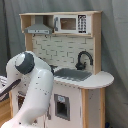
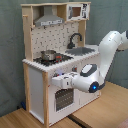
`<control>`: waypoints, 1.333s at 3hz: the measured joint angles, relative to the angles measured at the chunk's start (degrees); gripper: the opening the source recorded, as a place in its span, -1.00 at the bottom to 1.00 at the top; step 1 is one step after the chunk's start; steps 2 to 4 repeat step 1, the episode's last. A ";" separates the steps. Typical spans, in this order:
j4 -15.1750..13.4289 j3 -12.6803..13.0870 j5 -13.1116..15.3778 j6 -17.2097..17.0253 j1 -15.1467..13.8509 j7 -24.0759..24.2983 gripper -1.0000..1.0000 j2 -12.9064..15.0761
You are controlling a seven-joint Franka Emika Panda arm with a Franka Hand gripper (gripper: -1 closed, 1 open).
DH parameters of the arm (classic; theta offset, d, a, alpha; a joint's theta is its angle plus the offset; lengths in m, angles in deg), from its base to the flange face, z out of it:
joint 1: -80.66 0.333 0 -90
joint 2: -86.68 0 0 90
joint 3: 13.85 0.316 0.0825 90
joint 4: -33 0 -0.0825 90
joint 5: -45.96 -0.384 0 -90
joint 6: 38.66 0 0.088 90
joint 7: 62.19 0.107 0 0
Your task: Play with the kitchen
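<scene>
White Franka arm (image 2: 111,50), smooth rounded link shells, dark grey bands at the joints. Blue light spot on the wrist housing (image 2: 92,86) in the second exterior view. Large grey-capped joint (image 1: 24,62) in the first exterior view.

Kitchen (image 2: 50,70): tall toy unit, white with light-wood frame; upright on wooden tabletop; black stovetop, grey sink, black faucet, hood and microwave above.

Hand (image 2: 56,79) sits close against the kitchen (image 2: 55,55) front, just below the worktop (image 2: 35,63) edge. Above it: pot (image 2: 48,55) on the stovetop, faucet (image 2: 75,39) further back (hood (image 2: 49,20) caps the headroom). Open room lies outward from the hand, over the wooden tabletop (image 2: 20,119).
</scene>
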 joint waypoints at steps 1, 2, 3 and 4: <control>0.00 1.55 -1.32 -4.81 2.69 0.18 1.00 0.02; 0.00 1.55 -1.32 -4.81 2.69 0.18 1.00 0.02; 0.00 1.55 -1.32 -4.81 2.69 0.18 1.00 0.02; 0.00 1.55 -1.32 -4.81 2.69 0.18 1.00 0.02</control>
